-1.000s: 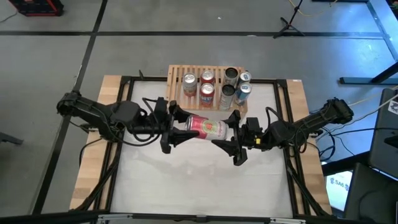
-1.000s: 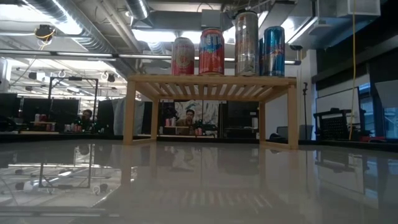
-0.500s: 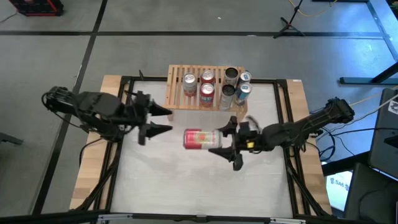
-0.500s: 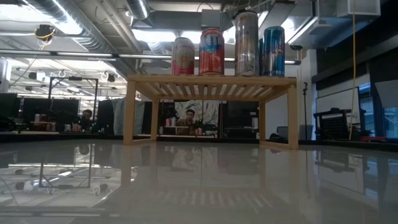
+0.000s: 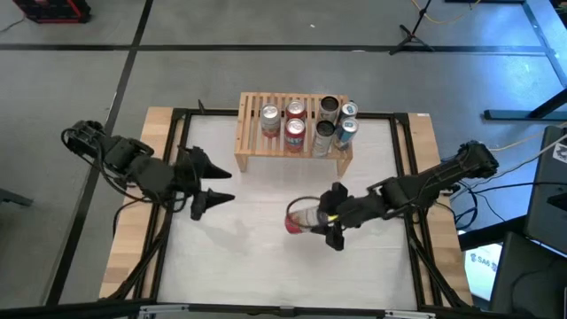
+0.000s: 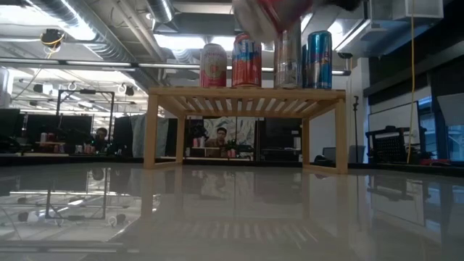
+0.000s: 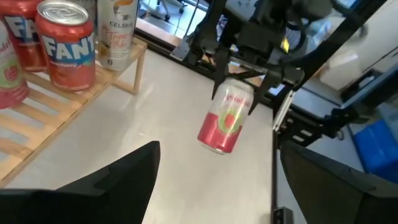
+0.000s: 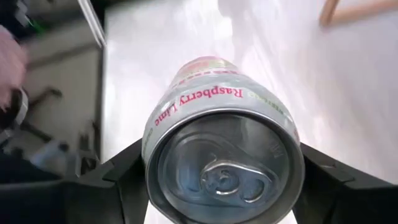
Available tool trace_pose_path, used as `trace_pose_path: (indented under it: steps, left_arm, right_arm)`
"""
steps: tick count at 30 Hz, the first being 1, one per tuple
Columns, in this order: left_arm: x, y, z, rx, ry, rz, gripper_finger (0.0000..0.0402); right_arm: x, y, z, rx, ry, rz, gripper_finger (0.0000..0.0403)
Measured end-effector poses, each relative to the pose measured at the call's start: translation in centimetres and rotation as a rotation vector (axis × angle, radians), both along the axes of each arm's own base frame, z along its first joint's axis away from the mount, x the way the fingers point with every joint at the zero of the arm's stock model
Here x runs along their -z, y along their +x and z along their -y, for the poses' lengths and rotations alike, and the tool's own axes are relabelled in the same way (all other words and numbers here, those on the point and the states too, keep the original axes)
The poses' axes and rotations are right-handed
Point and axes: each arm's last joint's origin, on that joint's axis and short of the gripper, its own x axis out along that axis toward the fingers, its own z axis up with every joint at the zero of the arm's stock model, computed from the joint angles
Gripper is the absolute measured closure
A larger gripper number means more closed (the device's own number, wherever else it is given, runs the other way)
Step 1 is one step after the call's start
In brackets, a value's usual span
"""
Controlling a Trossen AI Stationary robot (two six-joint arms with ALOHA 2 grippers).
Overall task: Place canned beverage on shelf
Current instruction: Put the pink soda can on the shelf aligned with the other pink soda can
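We see the right tool [image 5: 324, 221] clamped on a can [image 5: 302, 217] over the middle of the white worktop [image 5: 257, 266], its two fingers pressed to either side of the can's upper end. The can is white at the top and red lower down, with "Raspberry Lime" printed on it in the right wrist view [image 8: 222, 149]. From the left wrist camera the can [image 7: 225, 116] hangs tilted under the right tool [image 7: 252, 65], clear of the worktop, its red end lowest. In the low view its blurred red base [image 6: 272, 16] shows at the top edge, in front of the cans on the shelf.

The shelf [image 5: 252, 152] stands at the 12 o'clock side of the worktop in the overhead view. We count seven upright cans [image 5: 295, 111] on its slatted top, filling the middle and the 3 o'clock end, while the 9 o'clock end lies bare. The held can is at 6 o'clock from the shelf and well apart from it.

The left tool [image 5: 213, 183] sits toward 9 o'clock on the worktop, apart from the can, with its fingers spread wide and nothing between them. In the low view people sit at desks in the room behind the shelf [image 6: 246, 98].
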Motion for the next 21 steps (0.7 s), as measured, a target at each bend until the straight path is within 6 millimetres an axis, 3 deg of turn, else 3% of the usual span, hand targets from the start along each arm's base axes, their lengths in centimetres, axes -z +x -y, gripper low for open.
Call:
trace_pose_path:
  steps: [7, 14, 21]
  left_arm:
    - [0.9, 1.2, 0.7, 0.014, 0.021, -0.050, 0.0075]
    - [1.3, 1.5, 1.1, 0.064, 0.009, -0.088, 0.0075]
    - [1.2, 1.4, 1.4, 0.063, 0.006, -0.076, 0.0075]
  right_arm:
    - [3.7, 2.5, -0.9, -0.053, 0.016, -0.165, 0.0128]
    - [4.0, 7.0, -0.8, -0.100, -0.026, -0.221, 0.0128]
    - [5.9, 10.1, 0.4, -0.097, -0.057, -0.461, 0.0128]
